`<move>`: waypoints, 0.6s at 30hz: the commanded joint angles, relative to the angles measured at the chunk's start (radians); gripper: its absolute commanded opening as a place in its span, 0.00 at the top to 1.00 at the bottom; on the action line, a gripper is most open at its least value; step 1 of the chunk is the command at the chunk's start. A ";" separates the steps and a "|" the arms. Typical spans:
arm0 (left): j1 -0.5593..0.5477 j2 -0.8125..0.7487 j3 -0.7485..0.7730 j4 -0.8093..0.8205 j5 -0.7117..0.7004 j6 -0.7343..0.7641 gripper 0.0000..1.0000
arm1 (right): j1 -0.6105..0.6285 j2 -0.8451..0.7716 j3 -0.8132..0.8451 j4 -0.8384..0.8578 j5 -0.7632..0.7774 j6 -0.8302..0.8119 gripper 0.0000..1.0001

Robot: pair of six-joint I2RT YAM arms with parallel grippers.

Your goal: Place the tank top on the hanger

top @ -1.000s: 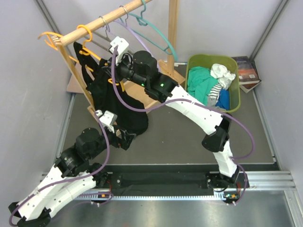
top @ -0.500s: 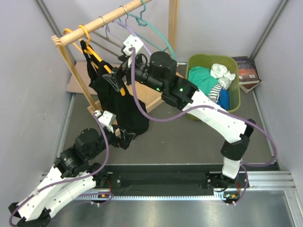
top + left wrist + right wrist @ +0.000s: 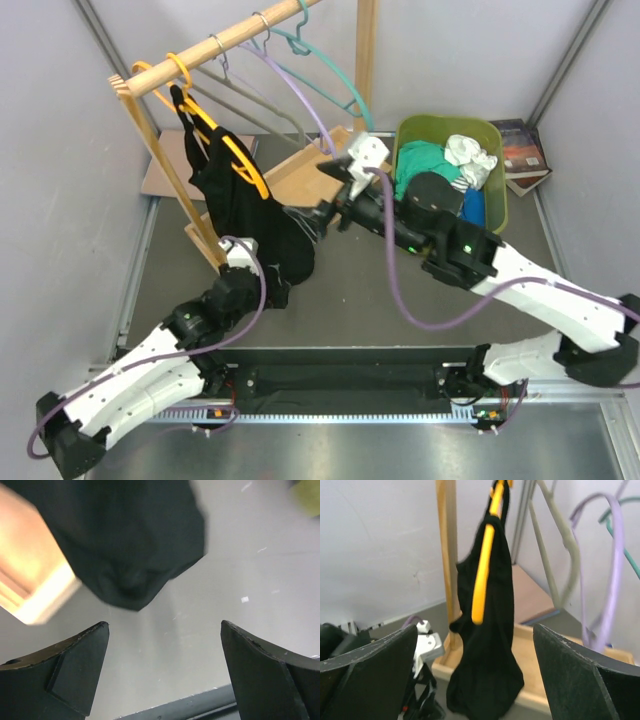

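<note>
1. The rack [image 3: 215,45] is the largest thing, a wooden rail on posts ahead of both grippers. Seen from the right gripper [image 3: 305,218], one post [image 3: 447,540] stands just left of the tank top. I judge that a wide reach can knock against it.
2. The tank top [image 3: 240,215] hangs on the hanger, directly in front of the right gripper and just beyond the left gripper [image 3: 272,292]. Its hem bunches low, near the rack's foot. It looks light, soft and limp, not fragile, and probably slides on smooth plastic. A strap or the shoulder edge is the best place to pinch. I cannot tell if both straps sit well.
3. The bin [image 3: 505,205], with green and white clothes, is behind the right gripper and well apart, so it blocks nothing.
4. The hanger [image 3: 235,160] hooks on the rail, above and ahead of the right gripper. It is thin and stiff, and likely swings when pushed.
5. The lilac hanger [image 3: 612,570] and the teal hanger [image 3: 335,90] hang to the right of the right gripper. The lilac one is nearer and may tangle.
6. Both grippers have their fingers wide apart and hold nothing.
</note>
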 commanded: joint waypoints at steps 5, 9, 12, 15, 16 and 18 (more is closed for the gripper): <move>-0.003 0.180 -0.141 0.335 -0.054 -0.156 0.03 | 0.007 -0.339 -0.357 0.039 0.158 0.085 0.03; -0.003 0.310 -0.168 0.450 -0.063 -0.179 0.03 | 0.007 -0.447 -0.494 0.009 0.204 0.155 0.03; -0.003 0.375 -0.167 0.484 -0.080 -0.182 0.02 | 0.007 -0.513 -0.546 -0.013 0.223 0.189 0.04; -0.003 0.424 -0.172 0.539 -0.106 -0.191 0.01 | 0.007 -0.557 -0.574 -0.031 0.223 0.212 0.04; -0.003 0.435 -0.172 0.541 -0.114 -0.196 0.01 | 0.007 -0.576 -0.579 -0.047 0.223 0.217 0.04; -0.003 0.464 -0.173 0.561 -0.141 -0.206 0.01 | 0.007 -0.592 -0.597 -0.057 0.224 0.230 0.04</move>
